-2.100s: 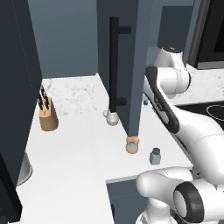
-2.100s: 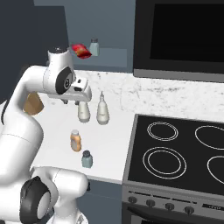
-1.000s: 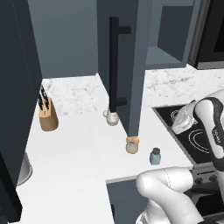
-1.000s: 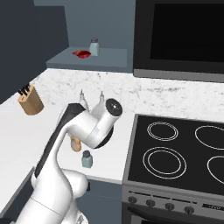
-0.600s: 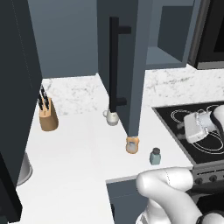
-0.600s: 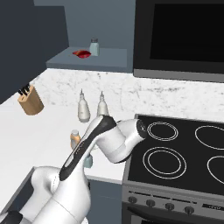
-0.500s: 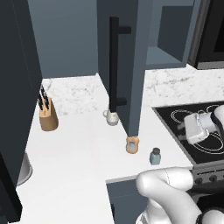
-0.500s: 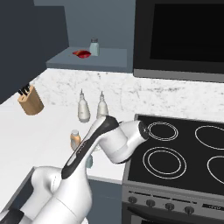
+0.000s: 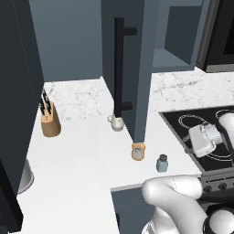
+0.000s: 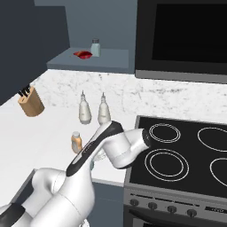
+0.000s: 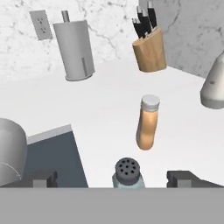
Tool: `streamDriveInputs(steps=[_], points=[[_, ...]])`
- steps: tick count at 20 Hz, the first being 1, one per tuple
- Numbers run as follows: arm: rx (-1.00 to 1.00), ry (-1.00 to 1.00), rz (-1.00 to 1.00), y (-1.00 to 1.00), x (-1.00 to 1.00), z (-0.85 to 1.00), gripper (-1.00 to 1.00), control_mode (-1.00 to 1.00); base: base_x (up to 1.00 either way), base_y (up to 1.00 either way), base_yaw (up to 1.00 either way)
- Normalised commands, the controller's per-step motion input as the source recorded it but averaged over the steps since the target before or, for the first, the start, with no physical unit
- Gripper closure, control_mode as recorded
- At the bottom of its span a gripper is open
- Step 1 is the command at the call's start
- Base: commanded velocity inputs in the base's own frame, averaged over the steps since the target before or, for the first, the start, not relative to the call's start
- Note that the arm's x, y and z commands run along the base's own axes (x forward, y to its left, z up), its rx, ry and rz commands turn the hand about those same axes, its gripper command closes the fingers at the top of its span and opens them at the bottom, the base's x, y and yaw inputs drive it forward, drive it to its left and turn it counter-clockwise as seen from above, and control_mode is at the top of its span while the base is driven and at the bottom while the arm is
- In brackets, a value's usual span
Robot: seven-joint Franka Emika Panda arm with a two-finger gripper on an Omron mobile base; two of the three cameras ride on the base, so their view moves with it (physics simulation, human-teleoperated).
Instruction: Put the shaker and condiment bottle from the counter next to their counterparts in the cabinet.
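Observation:
The pale blue-grey shaker (image 11: 128,173) with its dark holed cap stands close in front of my gripper (image 11: 113,179), between the two wide-apart fingertips (image 11: 181,177) and touching neither. The gripper is open and holds nothing. Just beyond the shaker stands the orange condiment bottle (image 11: 147,124) with a pale cap. In the left base view the shaker (image 9: 162,163) and the bottle (image 9: 138,151) are near the counter's (image 9: 82,151) front edge, under the open cabinet door (image 9: 137,55). In the right base view my arm (image 10: 111,146) covers the shaker, with the bottle (image 10: 76,142) beside it.
A second shaker (image 10: 95,47) and a red thing (image 10: 83,54) sit on the cabinet shelf. A knife block (image 9: 50,119) and two white bottles (image 10: 84,111) stand on the counter. The black stove (image 10: 177,155) lies to the right. A paper towel holder (image 11: 75,48) stands farther back.
The arm has swung down from cabinet height to counter level by the stove. Over the last half second it has moved a little left and toward the counter's front, and the jaws have stayed wide.

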Motion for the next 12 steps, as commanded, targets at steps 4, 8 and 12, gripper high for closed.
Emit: streamDriveInputs(steps=[4, 8, 12], points=[[0.05, 0.00, 0.09, 0.05, 0.00, -0.88, -1.00, -1.00, 0.00, 0.00, 0.00], [0.09, 0.01, 0.07, 0.03, 0.00, -0.35, -1.00, -1.00, 0.00, 0.00, 0.00], [0.12, 0.01, 0.02, 0.01, 0.00, -0.17, -1.00, -1.00, 0.00, 0.00, 0.00]])
